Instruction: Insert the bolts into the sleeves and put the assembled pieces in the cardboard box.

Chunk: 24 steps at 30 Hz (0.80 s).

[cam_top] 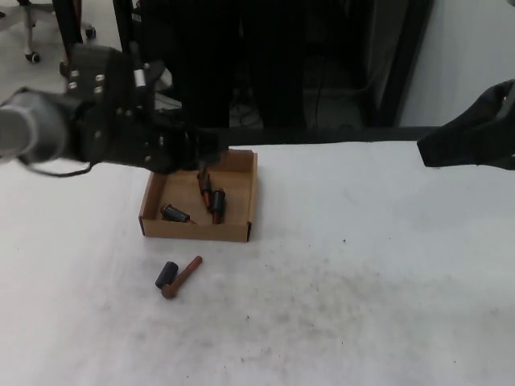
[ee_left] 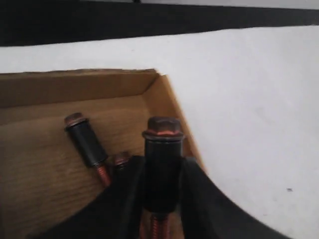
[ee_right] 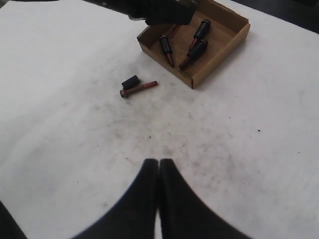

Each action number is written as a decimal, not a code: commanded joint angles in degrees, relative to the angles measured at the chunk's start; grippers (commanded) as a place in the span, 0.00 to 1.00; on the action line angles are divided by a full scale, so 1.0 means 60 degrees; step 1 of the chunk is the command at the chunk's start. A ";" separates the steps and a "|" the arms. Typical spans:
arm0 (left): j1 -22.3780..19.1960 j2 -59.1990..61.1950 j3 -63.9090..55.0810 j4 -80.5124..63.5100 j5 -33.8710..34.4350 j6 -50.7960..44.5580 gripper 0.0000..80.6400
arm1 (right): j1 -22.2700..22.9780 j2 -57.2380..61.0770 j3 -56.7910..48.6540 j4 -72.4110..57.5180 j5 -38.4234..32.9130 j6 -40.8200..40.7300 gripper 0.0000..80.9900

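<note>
My left gripper (ee_left: 163, 164) is shut on an assembled piece (ee_left: 162, 149), a black sleeve with a copper bolt through it, held upright inside the cardboard box (ee_left: 75, 87). Three more assembled pieces lie on the box floor beside it. From above, the left gripper (cam_top: 201, 170) hangs over the back of the box (cam_top: 197, 231), where three assembled pieces (cam_top: 175, 213) (cam_top: 217, 205) lie. A loose black sleeve (cam_top: 166, 275) and a copper bolt (cam_top: 183, 277) rest on the bench in front of the box. My right gripper (ee_right: 158, 172) is shut and empty, well away from the loose sleeve (ee_right: 130, 81) and bolt (ee_right: 139, 88).
The right arm (cam_top: 475, 133) is raised at the far right of the white bench. Dark furniture stands behind the bench's back edge. In the right wrist view the box (ee_right: 222, 52) sits at the far side, with the left arm (ee_right: 159, 10) over it.
</note>
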 commanded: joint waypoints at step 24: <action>0.0486 0.0606 -0.1075 0.1279 -0.0583 0.0418 0.42 | -0.0058 -0.0095 -0.0038 0.0087 0.0587 -0.0291 0.01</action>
